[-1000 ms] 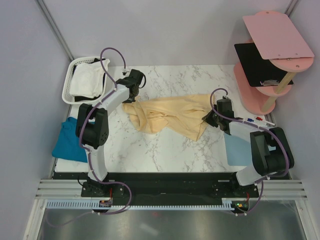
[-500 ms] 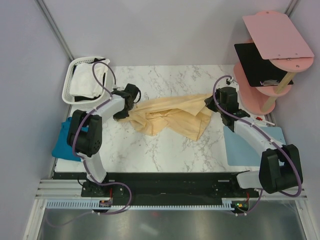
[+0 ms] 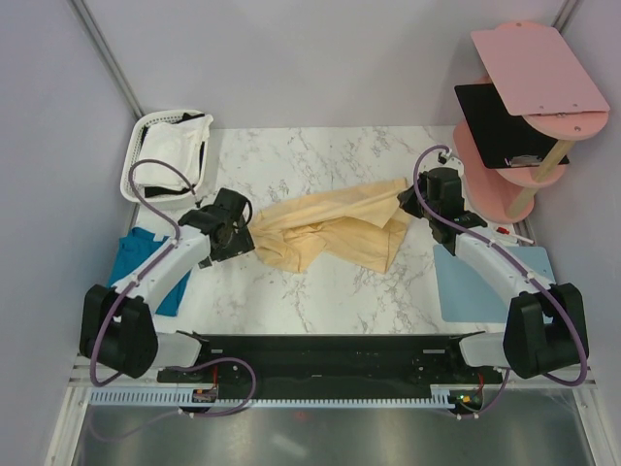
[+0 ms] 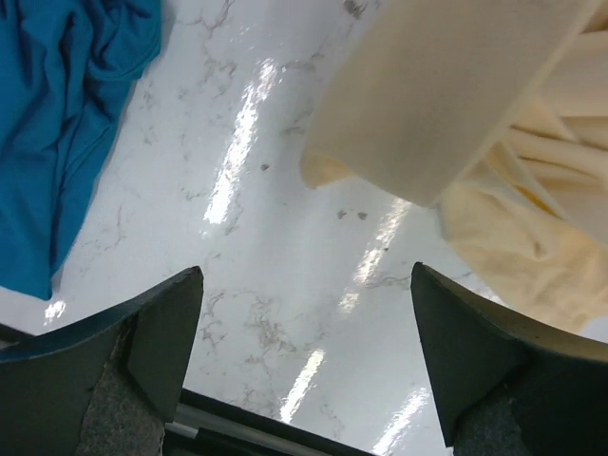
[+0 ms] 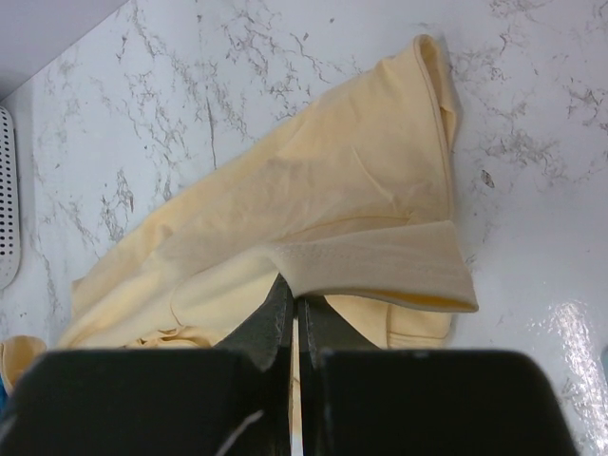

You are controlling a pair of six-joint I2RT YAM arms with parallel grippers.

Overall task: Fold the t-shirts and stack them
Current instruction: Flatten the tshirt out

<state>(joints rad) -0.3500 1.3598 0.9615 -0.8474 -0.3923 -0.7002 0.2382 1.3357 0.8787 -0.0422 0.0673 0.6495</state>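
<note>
A pale yellow t-shirt (image 3: 330,233) lies crumpled in a long band across the middle of the marble table. My right gripper (image 3: 412,206) is at its right end, shut on a hemmed fold of the yellow cloth (image 5: 380,261), with its fingertips (image 5: 296,299) pinching the fold. At the shirt's left end my left gripper (image 3: 239,233) stands open over bare marble (image 4: 306,275), with nothing between its fingers. The yellow shirt's edge (image 4: 446,104) hangs just beyond it. A teal t-shirt (image 3: 136,267) lies at the table's left edge (image 4: 57,123). In the basket sits a white t-shirt (image 3: 175,155).
The white slotted basket (image 3: 129,175) stands at the back left. A light-blue mat (image 3: 490,282) lies at the right edge under the right arm. A pink tiered stand (image 3: 524,107) holding a black board occupies the back right corner.
My left gripper has opened, let go of the yellow shirt's left end and drawn back toward the near left. The right gripper keeps its hold on the shirt.
</note>
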